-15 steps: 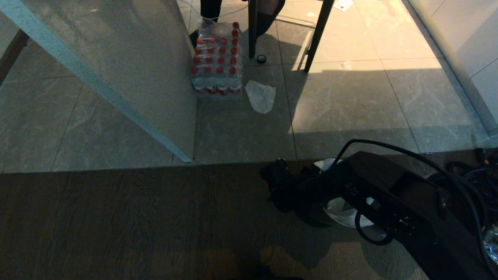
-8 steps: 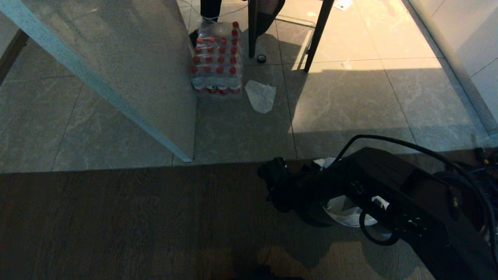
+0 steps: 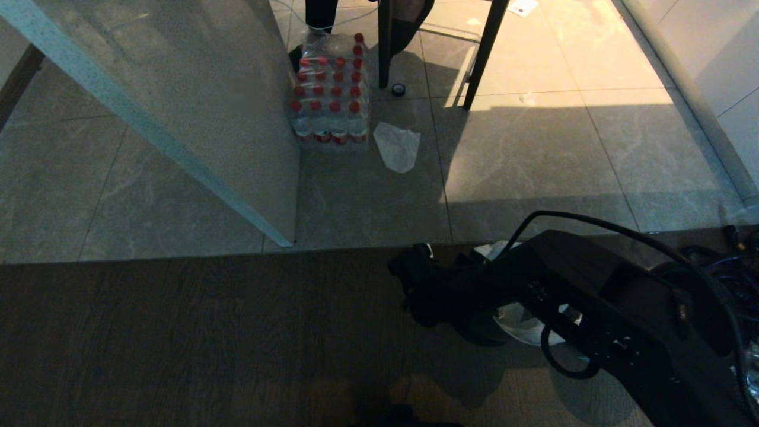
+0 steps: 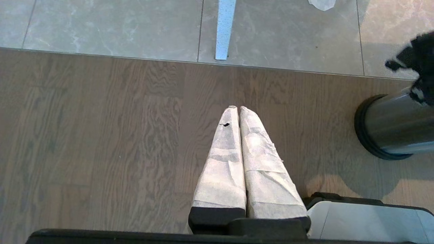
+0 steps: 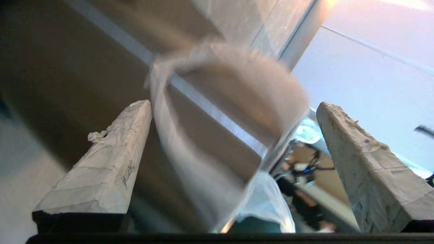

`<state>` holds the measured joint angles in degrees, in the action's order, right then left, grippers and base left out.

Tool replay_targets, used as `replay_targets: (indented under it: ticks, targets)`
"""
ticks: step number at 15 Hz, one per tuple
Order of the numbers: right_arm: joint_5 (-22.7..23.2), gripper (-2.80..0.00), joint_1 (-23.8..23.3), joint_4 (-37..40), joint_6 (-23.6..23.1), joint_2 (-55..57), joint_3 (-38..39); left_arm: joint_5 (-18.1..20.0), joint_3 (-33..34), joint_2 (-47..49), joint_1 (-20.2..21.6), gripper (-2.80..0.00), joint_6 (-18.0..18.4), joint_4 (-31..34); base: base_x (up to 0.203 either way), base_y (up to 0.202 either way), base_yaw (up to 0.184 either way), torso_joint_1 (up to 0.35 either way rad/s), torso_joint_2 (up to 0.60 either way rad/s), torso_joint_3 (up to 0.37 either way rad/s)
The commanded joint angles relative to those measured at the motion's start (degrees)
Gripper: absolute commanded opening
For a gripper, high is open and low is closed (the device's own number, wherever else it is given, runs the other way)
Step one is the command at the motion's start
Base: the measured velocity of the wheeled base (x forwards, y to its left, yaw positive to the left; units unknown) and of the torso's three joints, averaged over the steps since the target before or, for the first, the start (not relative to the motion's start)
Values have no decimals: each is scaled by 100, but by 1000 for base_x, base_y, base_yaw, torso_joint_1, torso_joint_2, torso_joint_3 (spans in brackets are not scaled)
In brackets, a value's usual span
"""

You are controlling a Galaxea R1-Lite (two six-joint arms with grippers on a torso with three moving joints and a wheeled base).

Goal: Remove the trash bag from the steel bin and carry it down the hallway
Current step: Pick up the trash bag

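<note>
Fingers (image 5: 101, 169) of the right gripper (image 3: 415, 284) stand spread wide with a loop of the bag (image 5: 217, 135) hanging loose between them, nothing pinched yet, probably lined up to close on that handle. Bag (image 3: 522, 317) sits in the bin (image 4: 390, 125) under the arm; the left gripper (image 4: 237, 112) is parked shut over wood floor.

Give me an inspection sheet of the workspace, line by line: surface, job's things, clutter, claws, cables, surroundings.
Surface: wood floor near, grey tiles beyond.
Job's things: bin on the wood floor; bag in it, a bag loop between the right claw's fingers.
Clutter: pack of bottles, white scrap, small black cap.
Claws: right claw open at the bin; left claw shut, parked over the wood floor.
Cables: black cable looping over the right arm.
Surroundings: grey panel, table legs.
</note>
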<state>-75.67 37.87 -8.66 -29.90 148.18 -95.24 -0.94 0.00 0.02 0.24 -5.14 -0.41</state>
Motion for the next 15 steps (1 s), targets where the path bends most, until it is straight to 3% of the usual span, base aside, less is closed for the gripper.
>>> replay_targets:
  ticks: [1,4,7,15]
  targets:
    - [-88,0,-83,-22,-27,327,-603,-3,0,-2,5,-280,-4,-2,0,0,0,0,0,0]
    - [-150,0,-363,76,-90,685,-1600,-3,0,-2,2,-280,-4,-2,0,0,0,0,0,0]
    - [-168,0,-589,102,-121,686,-1647,-3,0,-2,2,-280,-4,-2,0,0,0,0,0,0]
    - [-252,0,-596,134,-147,-21,-1644,-3,0,-2,2,-280,-4,-2,0,0,0,0,0,0]
